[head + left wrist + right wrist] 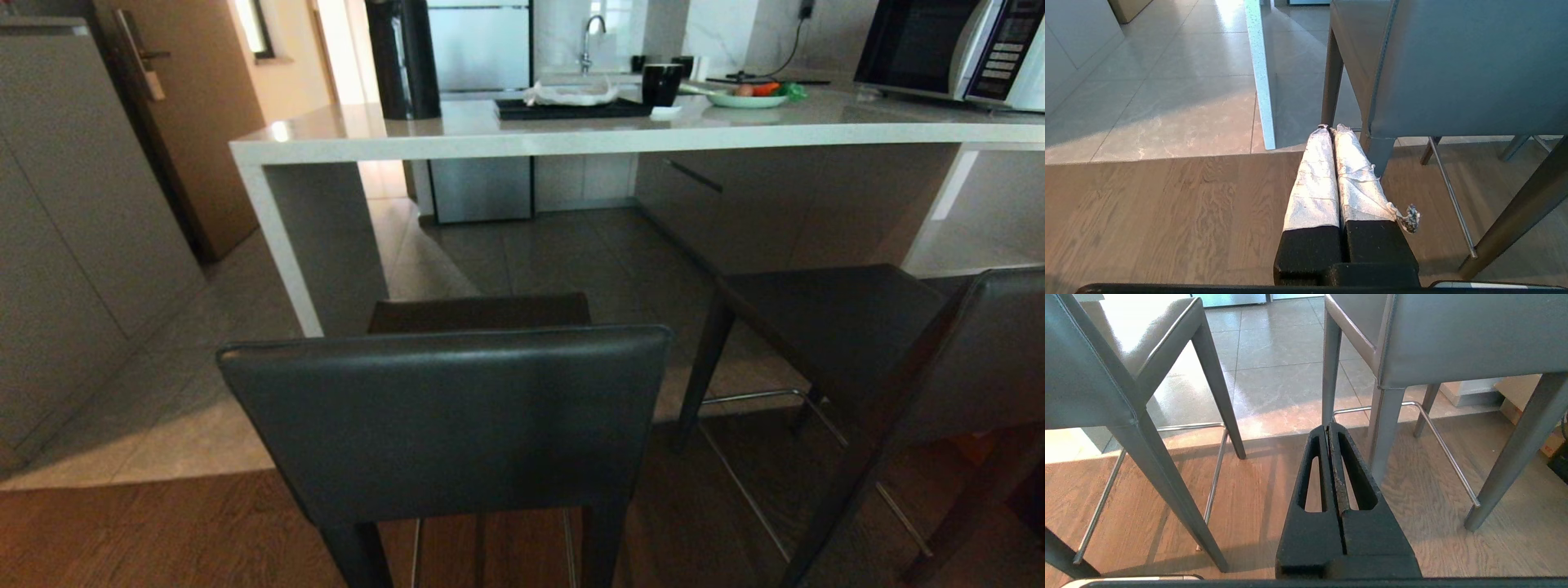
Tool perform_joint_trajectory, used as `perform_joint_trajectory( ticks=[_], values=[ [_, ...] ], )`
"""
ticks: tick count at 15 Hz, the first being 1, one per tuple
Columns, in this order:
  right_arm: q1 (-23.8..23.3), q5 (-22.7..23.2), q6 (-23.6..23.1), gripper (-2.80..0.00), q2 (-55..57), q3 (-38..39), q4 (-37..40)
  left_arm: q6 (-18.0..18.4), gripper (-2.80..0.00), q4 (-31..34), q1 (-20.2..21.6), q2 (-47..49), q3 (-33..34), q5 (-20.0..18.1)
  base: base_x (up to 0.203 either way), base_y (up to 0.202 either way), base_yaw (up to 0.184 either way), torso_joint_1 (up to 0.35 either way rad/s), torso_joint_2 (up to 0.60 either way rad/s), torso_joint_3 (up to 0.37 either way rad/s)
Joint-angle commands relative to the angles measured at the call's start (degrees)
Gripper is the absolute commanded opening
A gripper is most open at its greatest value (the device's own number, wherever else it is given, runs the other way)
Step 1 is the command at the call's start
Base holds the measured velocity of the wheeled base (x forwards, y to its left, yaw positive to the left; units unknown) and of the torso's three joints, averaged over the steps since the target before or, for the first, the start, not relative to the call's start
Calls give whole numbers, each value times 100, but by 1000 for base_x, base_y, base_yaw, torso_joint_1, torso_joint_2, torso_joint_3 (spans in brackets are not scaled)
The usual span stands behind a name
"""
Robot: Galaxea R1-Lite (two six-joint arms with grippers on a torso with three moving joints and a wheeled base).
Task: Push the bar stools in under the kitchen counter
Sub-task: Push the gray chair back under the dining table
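Note:
Two bar stools stand in front of the kitchen counter, backs toward me. The nearer bar stool shows its dark grey backrest, low and central, beside the counter's slab end leg. The second stool stands to the right, turned at an angle, with its metal footrest showing. Neither arm is in the head view. My left gripper, its fingers wrapped in white cloth, is shut and empty, low behind a stool backrest. My right gripper is shut and empty, between the two stools.
On the counter are a microwave, a plate of vegetables, a black mug, a dark tray and a tall black appliance. Grey cabinets and a door line the left. Wood floor meets tile under the stools.

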Motion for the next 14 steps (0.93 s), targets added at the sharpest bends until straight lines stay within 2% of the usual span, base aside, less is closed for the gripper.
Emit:
perform_joint_trajectory(
  ticks=[1, 14],
  values=[
    [-1, 4, 6, -280, 7, 0, -1, -4, -280, -4, 1, 0, 0, 0, 0, 0, 0, 0, 0, 0],
    [-1, 4, -3, -280, -1, 0, -1, -4, -280, -5, 1, 0, 0, 0, 0, 0, 0, 0, 0, 0]
  ],
)
